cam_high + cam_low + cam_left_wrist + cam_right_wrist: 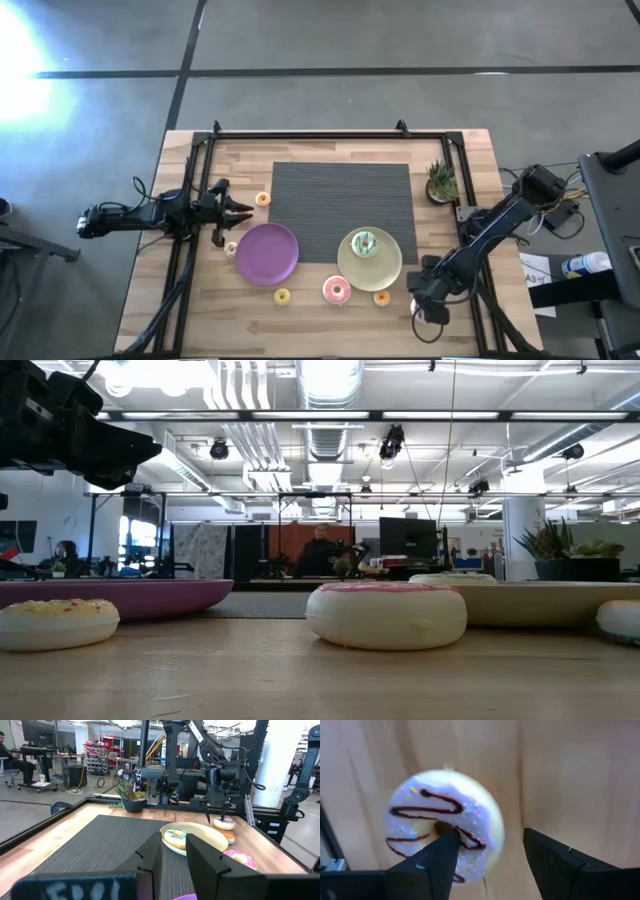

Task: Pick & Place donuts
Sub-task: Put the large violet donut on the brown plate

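My right gripper (490,840) is open and points down over the purple-white donut (445,825) near the table's right near corner. One finger stands over its hole, the other outside its rim. The left wrist view shows this donut (224,823) lying flat under that gripper. My left gripper (240,210) is open and empty, level above the table's left side. The green-white donut (365,242) lies on the pale-yellow plate (390,268). The pink donut (336,290), a yellow one (282,296) and an orange-red one (381,297) lie near the front edge. An orange one (263,198) and a pale one (231,247) lie by the left gripper. My right gripper comes at the purple-white donut from above, its fingers astride one side of the ring (480,837). The donut lies flat on the table. Whether a fingertip (445,842) touches it, I cannot tell.
The purple plate (267,253) sits bare between my left gripper and the pale-yellow plate. A dark ribbed mat (340,195) covers the table's middle, and a small potted plant (440,182) stands at its far right. A black frame (330,136) runs around the table.
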Robot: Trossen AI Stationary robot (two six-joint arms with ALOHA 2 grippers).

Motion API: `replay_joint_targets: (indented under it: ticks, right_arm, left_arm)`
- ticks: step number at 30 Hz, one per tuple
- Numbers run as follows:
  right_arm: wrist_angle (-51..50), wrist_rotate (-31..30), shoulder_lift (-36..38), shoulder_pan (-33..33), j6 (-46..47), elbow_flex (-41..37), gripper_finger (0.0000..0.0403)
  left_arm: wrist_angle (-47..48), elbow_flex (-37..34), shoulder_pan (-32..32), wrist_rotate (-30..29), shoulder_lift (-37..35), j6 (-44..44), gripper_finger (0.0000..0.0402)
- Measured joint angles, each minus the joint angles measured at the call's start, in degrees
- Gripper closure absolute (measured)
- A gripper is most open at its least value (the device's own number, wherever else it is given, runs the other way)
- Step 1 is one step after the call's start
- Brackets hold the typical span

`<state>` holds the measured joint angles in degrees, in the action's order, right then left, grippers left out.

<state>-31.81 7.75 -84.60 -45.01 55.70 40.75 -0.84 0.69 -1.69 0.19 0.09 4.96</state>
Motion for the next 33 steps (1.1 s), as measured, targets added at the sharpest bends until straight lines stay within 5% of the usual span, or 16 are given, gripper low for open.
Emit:
replay_joint_targets:
  ticks: [6, 11, 15, 22, 25, 33]
  right_arm:
    - [4.31, 3.04, -2.18, 0.05, 3.43, -0.61, 0.0244]
    - [0.87, 5.97, -3.29, 1.6, 11.76, 1.3, 0.0322]
    - [-1.75, -0.52, 0.76, 2.88, 20.24, 2.9, 0.0382]
    - [-15.28, -16.83, 11.83, 6.12, 42.8, 2.82, 0.0377]
    - [-13.8, -20.81, 15.2, 10.47, 45.42, 1.26, 0.0365]
    - [0.6, -9.78, 10.95, 23.76, 33.29, -2.32, 0.0295]
  left_arm:
    - [0.0, -0.01, 0.0, -0.06, 0.0, -0.01, 0.0339]
    - [0.02, 0.0, -0.01, 0.04, 0.01, -0.01, 0.0339]
    - [0.02, 0.0, 0.0, 0.06, 0.01, -0.01, 0.0339]
    - [0.02, 0.0, -0.01, -0.03, 0.01, -0.01, 0.0339]
    - [0.0, 0.0, -0.01, -0.04, 0.01, -0.01, 0.0339]
    - [0.0, -0.01, -0.02, -0.04, 0.03, -0.01, 0.0339]
